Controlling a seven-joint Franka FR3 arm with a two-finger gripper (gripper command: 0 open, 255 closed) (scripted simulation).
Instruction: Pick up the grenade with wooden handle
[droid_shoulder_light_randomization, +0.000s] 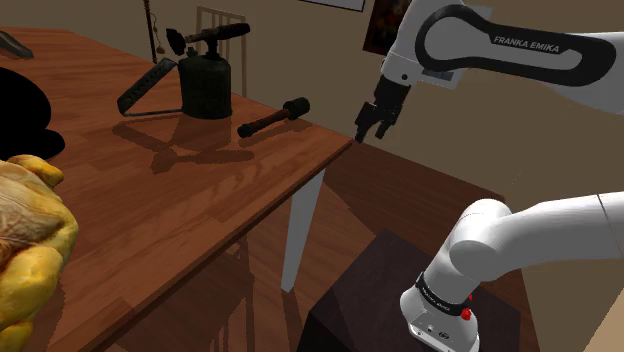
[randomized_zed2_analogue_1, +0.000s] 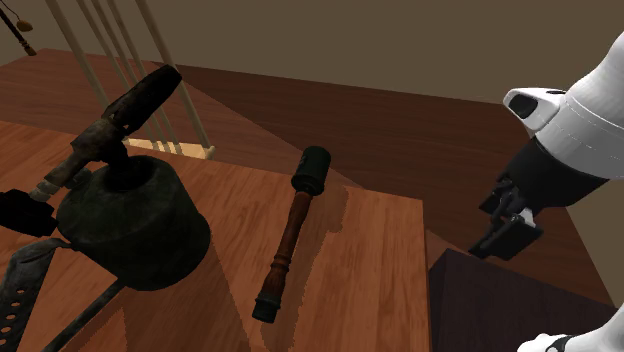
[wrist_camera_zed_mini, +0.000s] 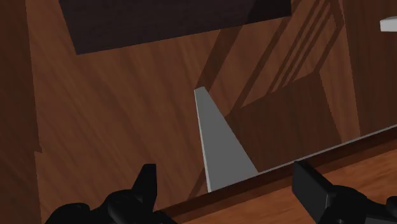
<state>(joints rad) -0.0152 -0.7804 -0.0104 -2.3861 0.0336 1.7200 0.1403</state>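
The grenade (droid_shoulder_light_randomization: 273, 118) lies flat on the wooden table (droid_shoulder_light_randomization: 180, 200) near its far corner, with a dark head and a brown turned wooden handle. In the second exterior view the grenade (randomized_zed2_analogue_1: 288, 235) points its head away from the camera. My gripper (droid_shoulder_light_randomization: 372, 122) hangs in the air just past the table's corner, to the shoulder view's right of the grenade and apart from it. Off the table's edge in the second exterior view, the gripper (randomized_zed2_analogue_1: 505, 222) holds nothing. In the wrist view the gripper (wrist_camera_zed_mini: 229, 191) is open over the table's edge (wrist_camera_zed_mini: 267, 175) and a white table leg (wrist_camera_zed_mini: 219, 143).
A dark blowtorch (droid_shoulder_light_randomization: 205, 80) stands close behind the grenade, with a perforated metal strip (droid_shoulder_light_randomization: 145, 85) beside it. A yellow lumpy object (droid_shoulder_light_randomization: 30, 240) and a black rounded thing (droid_shoulder_light_randomization: 25, 110) sit at the table's near left. The dark stand (droid_shoulder_light_randomization: 400, 300) is below the arm.
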